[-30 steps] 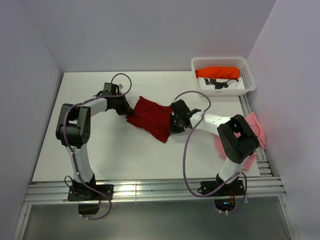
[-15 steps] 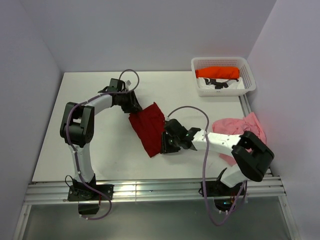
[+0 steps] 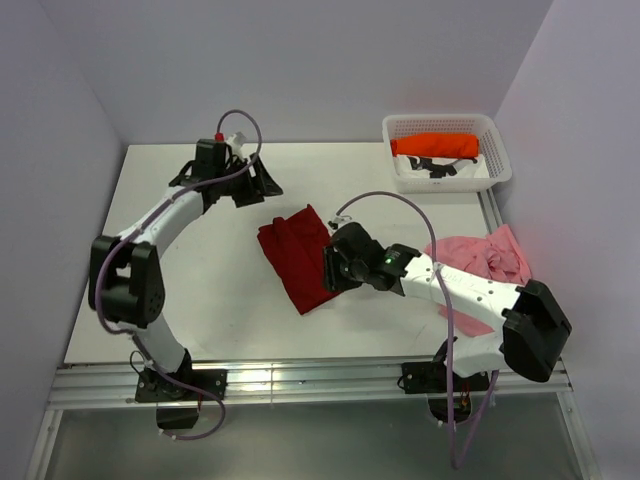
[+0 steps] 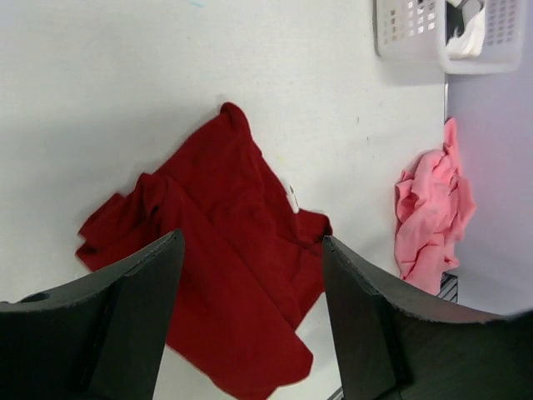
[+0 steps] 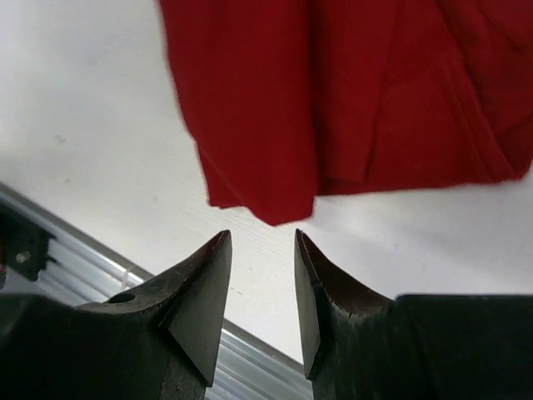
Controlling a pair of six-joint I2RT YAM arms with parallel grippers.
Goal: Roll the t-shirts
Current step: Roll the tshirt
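The left gripper [image 3: 263,182] is hovering wide open and empty at eleven o'clock of the dark red t-shirt [image 3: 297,252], which is lying crumpled mid-table with bare table [image 3: 200,270] around it. The right gripper [image 3: 327,272], jaws parted and empty, is hanging at its four o'clock edge. The right arm is partly hiding the pale pink t-shirt [image 3: 492,255] by the right edge.

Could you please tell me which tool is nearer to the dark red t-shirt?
The right. The right tool sits at the right edge of the dark red t-shirt, open and empty. The left tool hangs apart from it, beyond its far-left corner, also open.
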